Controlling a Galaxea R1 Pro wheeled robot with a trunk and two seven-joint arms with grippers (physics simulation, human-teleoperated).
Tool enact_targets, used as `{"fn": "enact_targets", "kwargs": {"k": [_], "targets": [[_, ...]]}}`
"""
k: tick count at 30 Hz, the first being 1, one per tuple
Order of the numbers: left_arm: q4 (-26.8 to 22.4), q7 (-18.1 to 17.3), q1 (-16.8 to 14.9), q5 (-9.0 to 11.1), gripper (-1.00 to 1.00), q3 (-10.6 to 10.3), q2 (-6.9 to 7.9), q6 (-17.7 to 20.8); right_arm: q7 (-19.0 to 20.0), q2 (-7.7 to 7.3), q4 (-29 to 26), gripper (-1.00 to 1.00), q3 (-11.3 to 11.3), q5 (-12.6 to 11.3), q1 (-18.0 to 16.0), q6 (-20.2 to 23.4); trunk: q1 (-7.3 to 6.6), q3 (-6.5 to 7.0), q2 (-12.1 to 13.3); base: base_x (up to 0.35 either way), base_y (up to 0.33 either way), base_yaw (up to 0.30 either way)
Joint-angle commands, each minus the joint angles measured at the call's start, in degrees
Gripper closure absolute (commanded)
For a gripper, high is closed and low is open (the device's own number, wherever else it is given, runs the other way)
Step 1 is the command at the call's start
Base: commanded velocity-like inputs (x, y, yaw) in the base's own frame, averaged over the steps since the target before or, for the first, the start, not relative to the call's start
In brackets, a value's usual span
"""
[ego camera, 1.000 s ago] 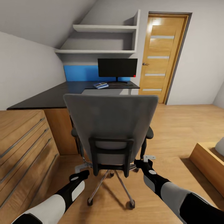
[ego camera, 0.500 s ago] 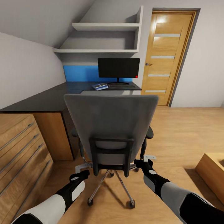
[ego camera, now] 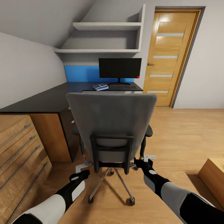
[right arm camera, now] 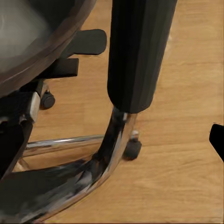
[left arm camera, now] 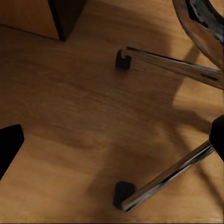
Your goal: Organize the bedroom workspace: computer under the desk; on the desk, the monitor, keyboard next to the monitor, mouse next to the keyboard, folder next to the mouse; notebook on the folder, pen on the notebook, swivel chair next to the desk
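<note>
The table (ego camera: 40,101) runs from 9 to 12 o'clock. The swivel chair (ego camera: 112,124) stands dead centre, back toward the camera. The monitor (ego camera: 120,68) sits at 12 on the table, keyboard (ego camera: 122,87) just before it. Left tool (ego camera: 81,168) and right tool (ego camera: 146,158) flank the chair's base; I cannot tell whether either is apart or together.

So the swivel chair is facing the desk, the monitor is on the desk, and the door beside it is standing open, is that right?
One detail is wrong: the door is shut, sitting flush in its frame in the head view. The rest holds: the swivel chair faces the desk, and the monitor stands on the desk.
</note>
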Motion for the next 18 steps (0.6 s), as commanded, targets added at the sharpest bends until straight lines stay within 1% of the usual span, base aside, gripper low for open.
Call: {"fn": "enact_targets", "kwargs": {"k": [1,3,5,12,18], "targets": [[-0.03,0.36,-0.03,0.53,-1.00,-0.49,0.03,-0.13,-0.30,0.00,-0.02,-1.00,0.49,-0.34,-0.04,-0.13,-0.04,-0.05,-0.02,-0.260,-0.002,0.001],[-0.03,0.36,-0.03,0.53,-1.00,-0.49,0.03,-0.13,-0.30,0.01,-0.02,-1.00,0.51,-0.34,-0.04,-0.13,-0.04,-0.05,-0.02,-0.273,-0.001,0.001],[-0.03,0.36,-0.06,0.53,-1.00,-0.49,0.03,-0.15,-0.30,0.03,0.00,-1.00,0.50,-0.34,-0.04,-0.13,-0.04,-0.05,-0.02,-0.100,0.000,0.000],[-0.03,0.36,-0.03,0.53,-1.00,-0.49,0.03,-0.15,-0.30,0.04,0.01,-1.00,0.55,-0.34,-0.04,-0.13,-0.04,-0.05,-0.02,-0.029,0.000,0.000],[-0.03,0.36,-0.06,0.53,-1.00,-0.48,0.03,-0.13,-0.37,0.04,0.05,-1.00,0.57,-0.34,-0.04,-0.13,-0.04,-0.05,-0.02,-0.258,0.000,0.000]]}}
